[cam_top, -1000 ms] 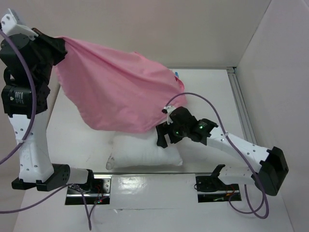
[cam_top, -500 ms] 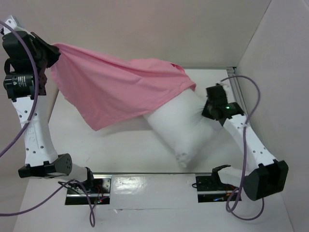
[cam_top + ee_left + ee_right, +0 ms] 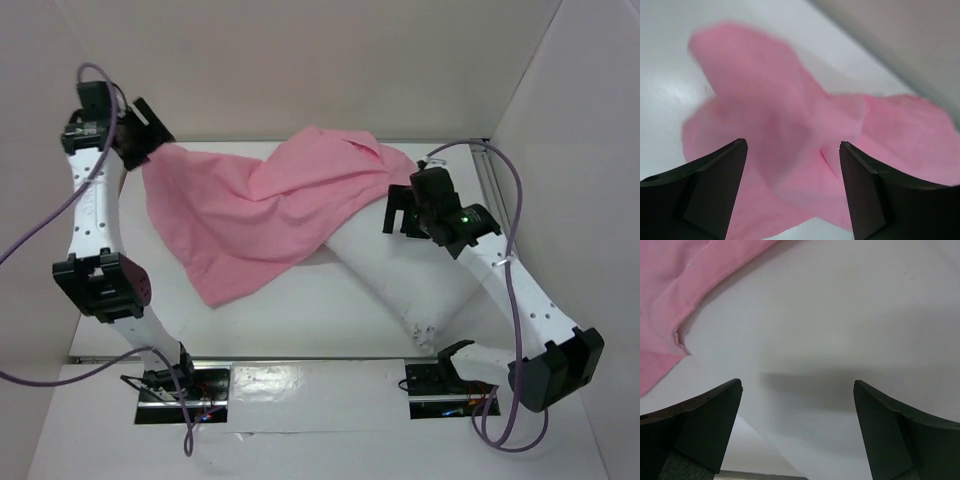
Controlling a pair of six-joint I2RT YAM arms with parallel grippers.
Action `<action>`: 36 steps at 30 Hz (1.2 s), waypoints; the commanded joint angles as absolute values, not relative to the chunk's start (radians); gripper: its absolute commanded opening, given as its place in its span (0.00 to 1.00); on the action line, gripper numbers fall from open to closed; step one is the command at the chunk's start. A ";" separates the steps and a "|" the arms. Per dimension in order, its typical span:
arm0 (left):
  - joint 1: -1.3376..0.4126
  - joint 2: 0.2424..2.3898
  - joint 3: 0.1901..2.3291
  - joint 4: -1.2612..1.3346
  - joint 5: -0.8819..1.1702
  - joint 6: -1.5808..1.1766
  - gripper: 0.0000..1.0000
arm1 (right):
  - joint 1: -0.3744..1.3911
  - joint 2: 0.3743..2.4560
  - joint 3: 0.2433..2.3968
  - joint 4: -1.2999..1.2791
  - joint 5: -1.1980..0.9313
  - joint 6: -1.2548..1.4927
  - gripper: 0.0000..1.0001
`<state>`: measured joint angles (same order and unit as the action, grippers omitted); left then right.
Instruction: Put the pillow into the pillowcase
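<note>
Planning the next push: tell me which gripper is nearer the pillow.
Right. The right gripper is over the pillow's far end, beside the pillowcase edge. The left gripper is at the pillowcase's far left corner, well away from the pillow.

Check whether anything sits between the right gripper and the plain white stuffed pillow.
Nothing visible does. The open right gripper hangs directly above the plain white stuffed pillow, over its bare part, just beside the edge of the pink pillowcase that covers its far end.
</note>
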<state>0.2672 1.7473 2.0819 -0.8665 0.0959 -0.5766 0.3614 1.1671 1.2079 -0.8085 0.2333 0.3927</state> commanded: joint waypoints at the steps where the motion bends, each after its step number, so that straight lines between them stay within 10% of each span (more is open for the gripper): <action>1: 0.131 1.673 1.933 -0.910 0.080 -0.532 0.87 | 0.443 1.203 1.237 -0.802 0.275 0.373 1.00; 15: -0.438 1.545 1.313 -0.477 0.204 -0.637 0.85 | 0.443 1.227 1.209 -0.802 0.265 0.373 1.00; 28: -0.758 1.793 1.535 -0.494 -0.241 -0.580 0.88 | 0.425 1.227 1.218 -0.845 0.268 0.373 1.00; 32: -0.758 1.864 1.623 -0.589 -0.373 -0.609 0.75 | 0.416 1.227 1.218 -0.845 0.259 0.361 1.00; 36: -0.758 1.865 1.632 -0.614 -0.406 -0.618 0.24 | 0.416 1.227 1.218 -0.854 0.250 0.341 1.00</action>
